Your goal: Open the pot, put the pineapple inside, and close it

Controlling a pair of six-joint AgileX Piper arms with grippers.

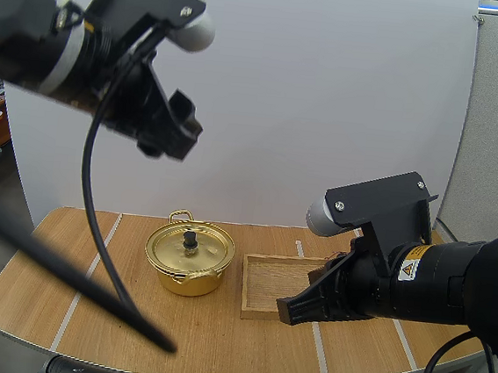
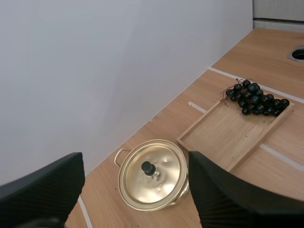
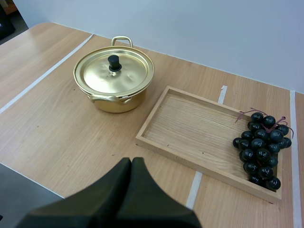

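Left hand [image 1: 173,135], upper left of frame, fingers apart, should drop straight onto the knob [image 1: 190,238] of the lid [image 1: 172,251]; right hand [image 1: 294,310] hangs, fingers pressed together.

One table [image 1: 216,346], bearing one gold pot [image 3: 118,102], one lid [image 3: 130,73] with one black knob [image 3: 114,62], one wooden tray [image 3: 190,126], one bunch of dark grapes [image 3: 261,147]. Two handles [image 3: 122,40] on the pot. One left gripper [image 1: 177,131], one right gripper [image 3: 130,166]: two in all.
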